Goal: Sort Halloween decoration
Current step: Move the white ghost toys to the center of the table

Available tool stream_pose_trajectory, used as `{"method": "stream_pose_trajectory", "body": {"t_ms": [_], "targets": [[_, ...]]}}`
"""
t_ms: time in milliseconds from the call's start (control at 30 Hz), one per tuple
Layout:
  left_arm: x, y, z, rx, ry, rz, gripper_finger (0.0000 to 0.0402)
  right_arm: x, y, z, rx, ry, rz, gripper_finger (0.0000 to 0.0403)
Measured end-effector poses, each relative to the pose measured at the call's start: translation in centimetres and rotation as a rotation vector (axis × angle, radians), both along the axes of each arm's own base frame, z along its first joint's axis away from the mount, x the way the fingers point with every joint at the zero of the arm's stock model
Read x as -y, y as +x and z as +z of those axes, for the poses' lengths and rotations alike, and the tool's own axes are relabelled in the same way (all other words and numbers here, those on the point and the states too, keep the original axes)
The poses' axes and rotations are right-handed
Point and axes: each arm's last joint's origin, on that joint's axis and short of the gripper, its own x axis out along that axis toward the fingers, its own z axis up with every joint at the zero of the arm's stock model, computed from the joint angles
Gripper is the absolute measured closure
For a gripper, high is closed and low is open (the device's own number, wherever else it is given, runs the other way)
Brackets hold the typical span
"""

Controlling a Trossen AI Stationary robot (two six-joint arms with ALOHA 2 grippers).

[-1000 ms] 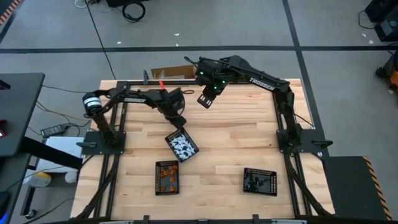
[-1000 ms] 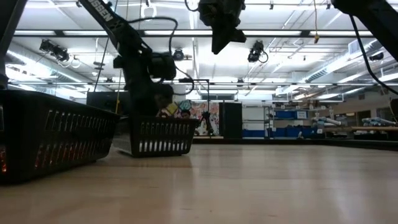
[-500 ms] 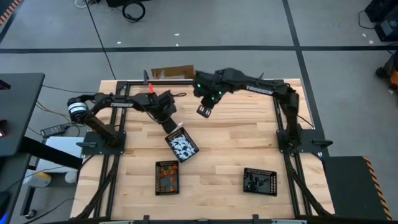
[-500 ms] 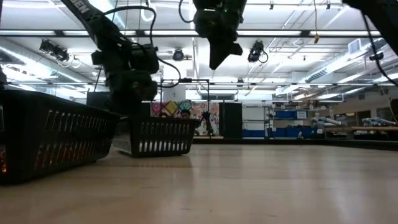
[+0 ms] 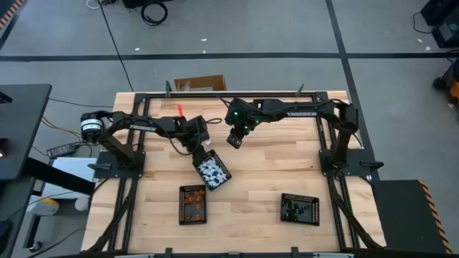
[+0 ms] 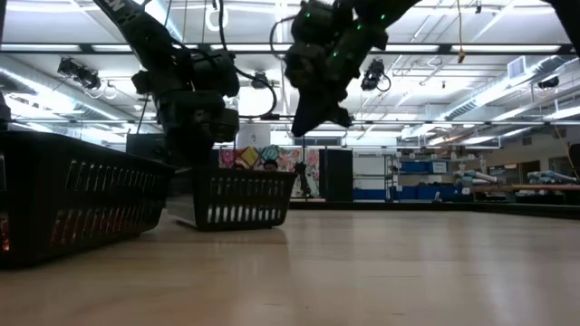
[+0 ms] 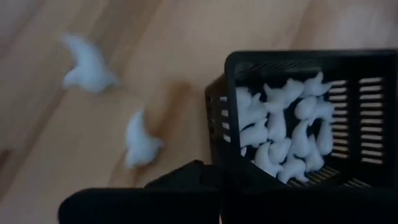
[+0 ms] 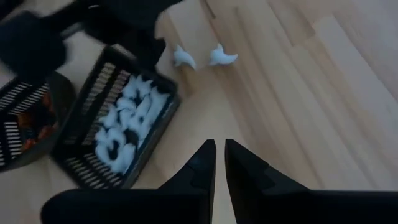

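A black tray (image 5: 211, 172) full of tiny white pieces (image 7: 283, 134) rests flat on the table at centre-left. Two loose white pieces (image 8: 185, 57) (image 8: 222, 56) lie on the wood just beyond its far corner; the left wrist view shows them too (image 7: 87, 62) (image 7: 140, 142). My left gripper (image 5: 203, 148) is at that far corner of the tray. My right gripper (image 5: 234, 139) hovers above the table, right of the loose pieces; its fingers (image 8: 205, 158) are shut on nothing. My left gripper meets the white-piece tray at its far corner wall (image 7: 217, 130), coming from above and from the table's far-left side. One finger (image 7: 183, 177) stands outside the wall; the other is hidden by the tray and the gripper body. The tray's bottom stays on the table.
A tray of orange pieces (image 5: 192, 203) stands near the near edge, left of centre, and a tray of black pieces (image 5: 299, 208) right of centre. A cardboard box (image 5: 199, 84) sits past the far rail. Bare wood lies between the trays and around the right gripper.
My right gripper has come from the far side toward the near edge and has dropped lower, toward the loose white pieces. My left arm has moved toward the near edge, and its gripper is at the tray's far corner. The tray has shifted slightly toward the near edge.
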Motion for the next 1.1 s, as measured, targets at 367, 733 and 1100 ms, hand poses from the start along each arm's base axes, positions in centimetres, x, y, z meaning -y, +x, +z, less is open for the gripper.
{"method": "stream_pose_trajectory", "body": {"t_ms": [367,733,1100], "targets": [[-1.4,-0.1,0.6,-0.033,0.166,0.164,0.0402,2.3,-0.3,-0.1,-0.024,0.07,-0.076,0.0362],[-5.0,-1.5,-1.2,-0.047,0.227,0.33,0.0402,2.8,-4.3,1.7,-0.095,-0.02,-0.129,0.0362],[-2.9,2.0,-2.8,0.032,0.105,0.18,0.0402,2.5,-5.5,3.6,-0.03,-0.033,-0.155,0.0362]]}}
